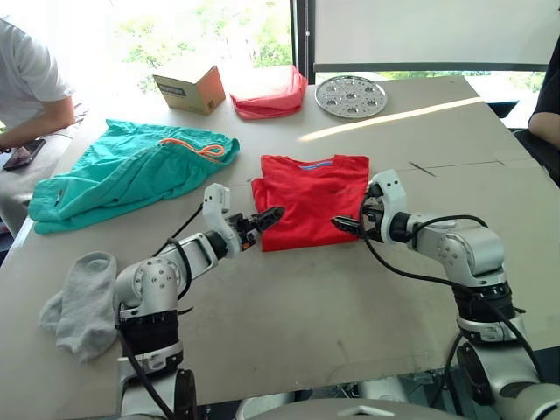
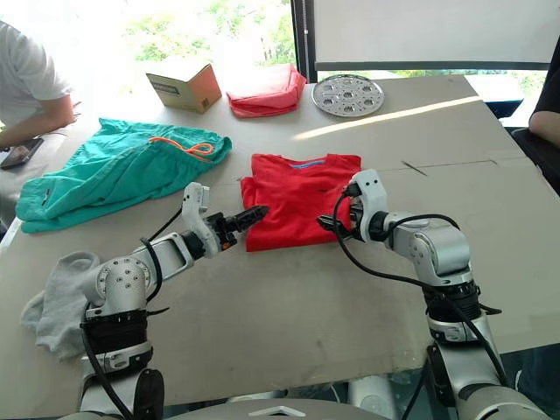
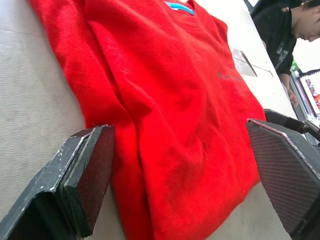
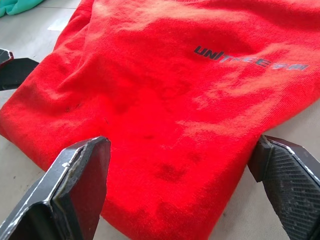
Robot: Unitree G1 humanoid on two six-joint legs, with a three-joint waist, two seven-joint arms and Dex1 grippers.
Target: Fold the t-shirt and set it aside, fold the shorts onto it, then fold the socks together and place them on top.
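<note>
The bright red t-shirt (image 1: 311, 197) lies folded into a rectangle in the middle of the table, collar toward the far side. My left gripper (image 1: 265, 216) is open at the shirt's near left corner, its fingers (image 3: 92, 175) straddling the near hem. At the near right corner my right gripper (image 1: 341, 225) is open too, with the shirt (image 4: 170, 100) lying between its fingers (image 4: 85, 180). The teal shorts (image 1: 131, 171) with an orange drawstring lie spread at the far left. The grey socks (image 1: 83, 302) are heaped near the front left edge.
A cardboard box (image 1: 191, 86), a pinkish-red folded bundle (image 1: 267, 92) and a round metal tray (image 1: 350, 94) stand along the far edge. One person (image 1: 26, 87) sits at the left end of the table and another person (image 1: 547, 105) at the right.
</note>
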